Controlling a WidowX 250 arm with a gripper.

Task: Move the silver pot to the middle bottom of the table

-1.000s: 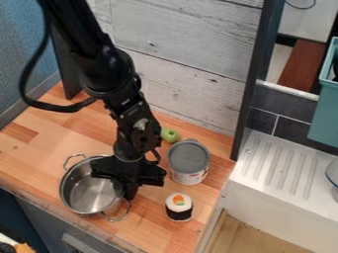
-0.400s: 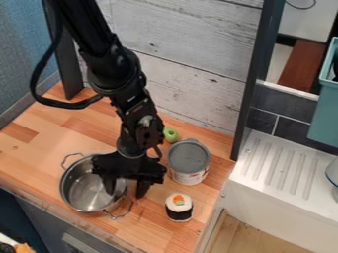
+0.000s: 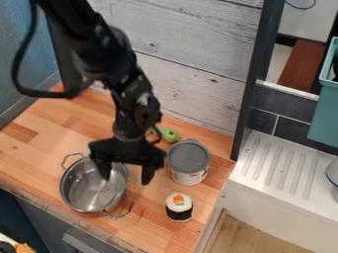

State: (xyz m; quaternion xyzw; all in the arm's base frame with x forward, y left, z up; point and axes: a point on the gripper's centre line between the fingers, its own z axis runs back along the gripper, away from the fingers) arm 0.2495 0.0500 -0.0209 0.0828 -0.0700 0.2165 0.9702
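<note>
The arm point(image 3: 99, 52) comes in from the upper left of the frame; its gripper point(image 3: 126, 175) hangs left of the frame's centre, its two fingers pointing down and spread apart, with nothing held between them. The finger nearer the left edge is over the pot point(image 3: 86, 190), in front of the upper right part of its opening; the other is outside the pot, over the wood between pot and can point(image 3: 189, 159); whether either finger touches the pot cannot be told.

The pot stands upright on the table point(image 3: 43, 146), in the lower left part of the frame, near the table's front edge; one of its loop handles points to the upper left, the other to the lower right.

The can stands upright just right of the frame's centre; a green toy point(image 3: 170, 135) is near it, to its upper left; a toy sushi roll point(image 3: 179, 206) stands below the can, apart from both can and pot.

A wall of pale planks point(image 3: 178, 29) rises behind the table; a dark post point(image 3: 254, 79) runs down right of centre; a white ribbed drainboard point(image 3: 284, 170) is at the lower right, with a teal bin point(image 3: 324, 116) above it at the right edge.
</note>
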